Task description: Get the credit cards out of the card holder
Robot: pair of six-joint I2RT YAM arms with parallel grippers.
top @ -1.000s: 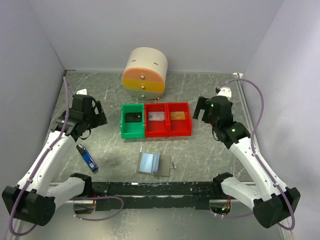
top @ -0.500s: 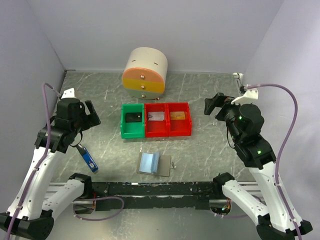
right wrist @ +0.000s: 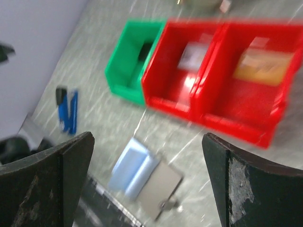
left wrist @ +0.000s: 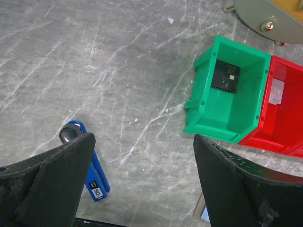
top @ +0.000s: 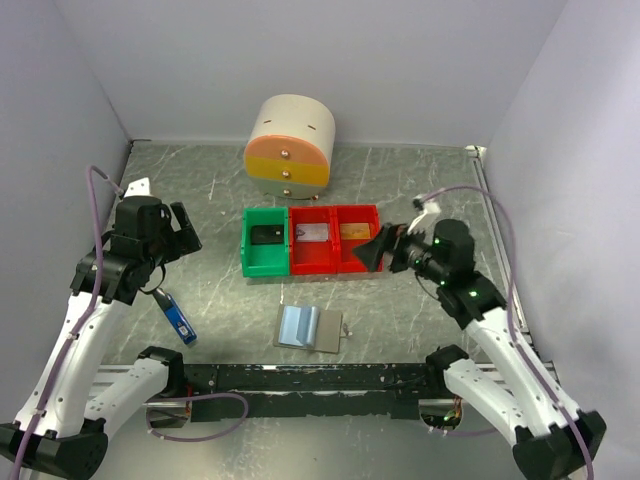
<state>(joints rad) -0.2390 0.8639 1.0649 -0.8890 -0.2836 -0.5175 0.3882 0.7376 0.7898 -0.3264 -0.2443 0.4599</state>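
I see both tools spread and empty, the left gripper at 9 o'clock of the bins and the right gripper at 3 o'clock, the card holder lying open on the table at 6 o'clock, three credit cards inside the bins.

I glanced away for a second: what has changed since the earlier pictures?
The right pincer swung left and now hangs open beside the right-hand red bin. The left pincer, open too, drew slightly left early on, then held. Nothing was gripped or released. The card holder, other bins and blue stick lie as before.
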